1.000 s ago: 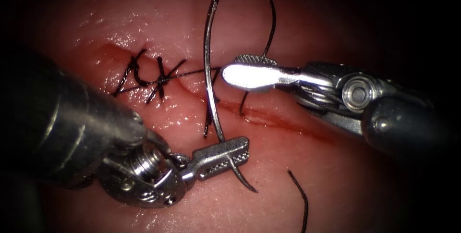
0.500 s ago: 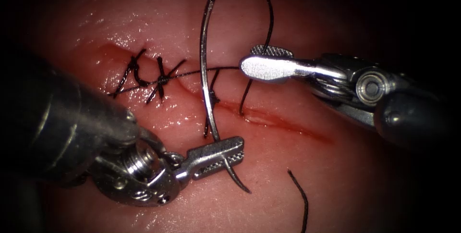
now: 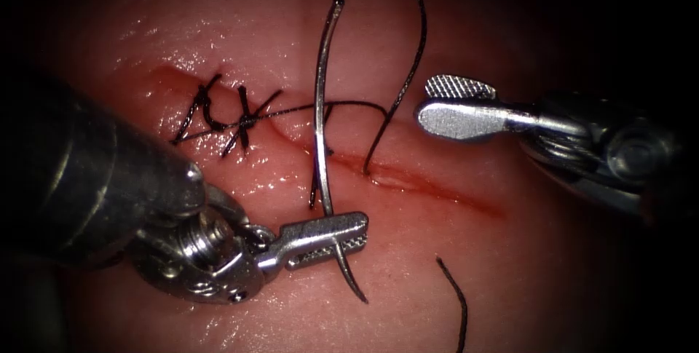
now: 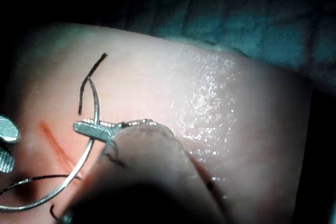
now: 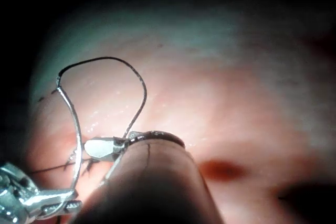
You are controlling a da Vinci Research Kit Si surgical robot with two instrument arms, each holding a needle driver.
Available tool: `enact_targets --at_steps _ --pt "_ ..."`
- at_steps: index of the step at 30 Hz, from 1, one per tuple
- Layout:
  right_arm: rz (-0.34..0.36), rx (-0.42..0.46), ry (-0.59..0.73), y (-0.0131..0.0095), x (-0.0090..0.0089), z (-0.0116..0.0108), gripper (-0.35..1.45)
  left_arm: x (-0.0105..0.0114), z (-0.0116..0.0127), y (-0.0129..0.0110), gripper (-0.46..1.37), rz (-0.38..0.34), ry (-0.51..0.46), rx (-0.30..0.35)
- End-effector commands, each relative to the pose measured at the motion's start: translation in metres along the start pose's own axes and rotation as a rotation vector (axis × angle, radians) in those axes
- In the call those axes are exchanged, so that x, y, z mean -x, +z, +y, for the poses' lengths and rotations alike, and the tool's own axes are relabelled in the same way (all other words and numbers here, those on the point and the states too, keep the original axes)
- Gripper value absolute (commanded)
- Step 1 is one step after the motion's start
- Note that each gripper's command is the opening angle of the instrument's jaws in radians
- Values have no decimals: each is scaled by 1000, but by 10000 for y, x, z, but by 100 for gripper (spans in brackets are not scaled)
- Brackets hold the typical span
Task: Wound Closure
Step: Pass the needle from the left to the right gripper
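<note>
**Needle held near its point by the left tool, clear of the tissue**

While the left arm's tool (image 3: 328,233) clamps the curved needle (image 3: 320,135) a little back from its sharp tip, the rest of the curve rises away from those jaws toward the far edge of the endoscope view, crossing over the cut (image 3: 408,182) without entering the tissue (image 3: 510,280). The needle's long axis runs nearly upright in that view, with the point poking out below the jaws on the near side of the cut and the swaged end high above. The right arm's tool (image 3: 455,105) sits well to the right of the needle, jaws parted and gripping nothing (the left tool is plainly the nearer one, being on the needle itself).

Thread (image 3: 408,54) trails from the swaged end, arcs down and enters the cut between the needle and the right tool. To the left lie finished stitches (image 3: 226,116), with a strand running from them across the needle's shaft. A loose cut end of thread (image 3: 455,295) rests on the near tissue, apart from both tools. Red fluid (image 3: 466,196) lines the open stretch of the cut to the right.
</note>
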Motion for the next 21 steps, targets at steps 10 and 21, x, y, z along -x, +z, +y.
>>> enact_targets --at_steps 10,21 --pt "-19 -27 -30 9 3 -13 118 -2 2 2 -35 10 0 23" --pt "-18 -33 -47 26 8 -11 116 -7 5 7 -35 84 4 78"
